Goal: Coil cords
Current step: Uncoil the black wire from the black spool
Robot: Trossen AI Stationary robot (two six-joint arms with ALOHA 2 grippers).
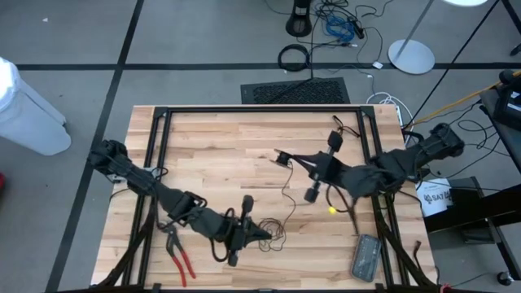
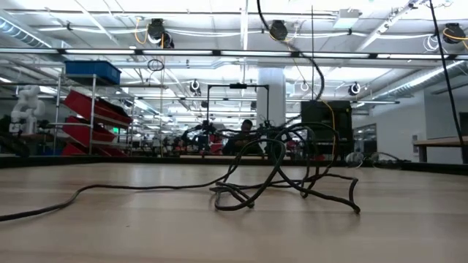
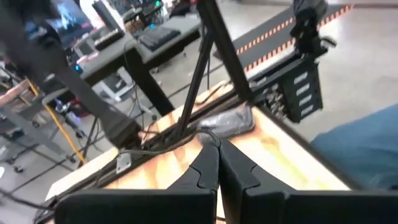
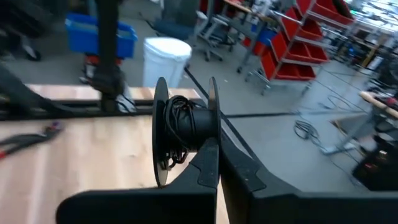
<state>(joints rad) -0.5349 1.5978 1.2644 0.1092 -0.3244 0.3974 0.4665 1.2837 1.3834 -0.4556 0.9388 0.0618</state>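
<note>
While the right gripper (image 4: pixel 217 149) pinches a half-wound spool (image 4: pixel 183 130) mid-surface, the left gripper's (image 3: pixel 219 163) closed fingers pinch the cord (image 1: pixel 286 195) near the front edge, seemingly ready to feed another turn.

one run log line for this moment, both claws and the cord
left claw: shut on cord near front edge | right claw: shut on spool, mid-table | cord: loose, partly wound | pliers: untouched

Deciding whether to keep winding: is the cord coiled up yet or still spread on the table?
Mostly spread. The cord trails loose across the table; only some turns sit on the spool at the right gripper.
</note>
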